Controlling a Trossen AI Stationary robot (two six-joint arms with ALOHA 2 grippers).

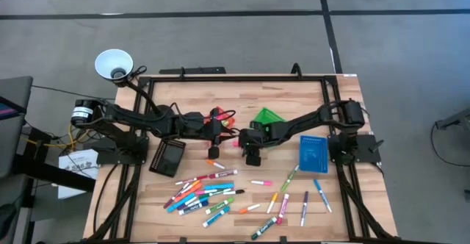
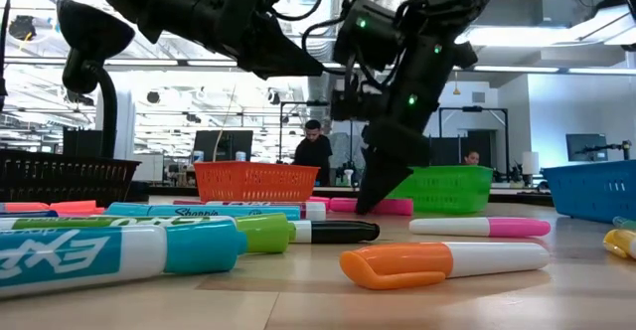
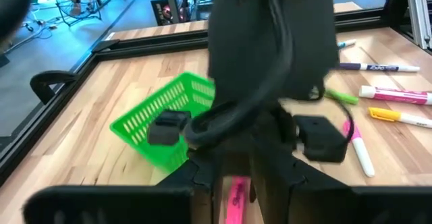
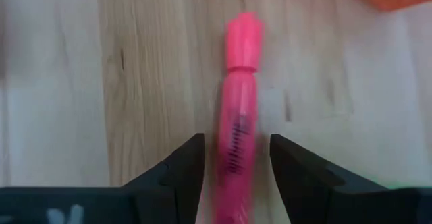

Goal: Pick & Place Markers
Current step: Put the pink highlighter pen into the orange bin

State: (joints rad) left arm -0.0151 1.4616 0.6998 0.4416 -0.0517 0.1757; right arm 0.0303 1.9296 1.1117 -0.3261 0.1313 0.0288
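A pink marker (image 4: 236,116) lies flat on the wooden table (image 1: 345,200), near the middle, between the orange bin (image 1: 222,116) and the green bin (image 1: 266,117). My right gripper (image 4: 236,140) hangs over the marker, pointing steeply down and open. One finger stands on each side of the barrel, with a gap on both sides. The low view shows its fingertips down by the marker (image 2: 383,207). My left gripper (image 1: 213,137) hovers higher, over the orange bin's near side. Many more markers (image 1: 205,192) lie scattered toward the near edge.
A blue bin (image 1: 312,154) sits right of centre and a black bin (image 1: 169,156) to the left. Loose markers lie close to the low camera, among them an orange-capped one (image 2: 442,262). A lamp (image 1: 114,64) stands at the far left corner. A person (image 2: 313,151) shows beyond the table.
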